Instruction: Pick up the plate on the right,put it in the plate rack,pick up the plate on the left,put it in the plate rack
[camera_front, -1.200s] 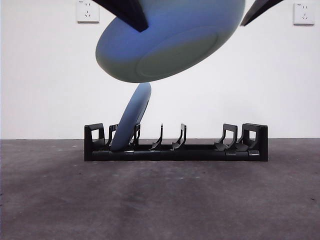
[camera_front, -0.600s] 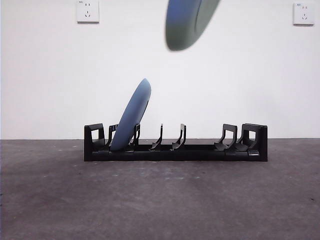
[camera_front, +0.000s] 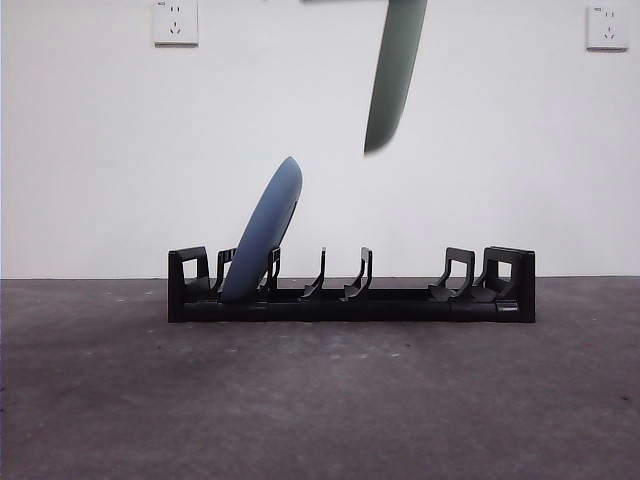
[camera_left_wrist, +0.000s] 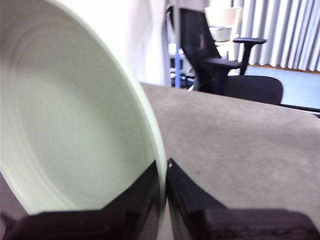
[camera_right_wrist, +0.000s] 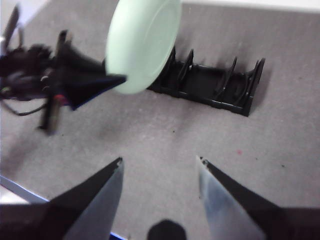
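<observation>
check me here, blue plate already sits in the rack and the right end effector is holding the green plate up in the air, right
Not the right one: the left end effector holds the green plate, as the left wrist view shows. The blue plate does sit in the rack.

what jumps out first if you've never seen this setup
The pale green plate hanging edge-on in mid-air above the middle of the plate rack, clamped at its rim by the left gripper. Next, the blue plate standing tilted in a slot at the rack's left end in the front view. The right gripper hangs open above the table, holding nothing.
</observation>
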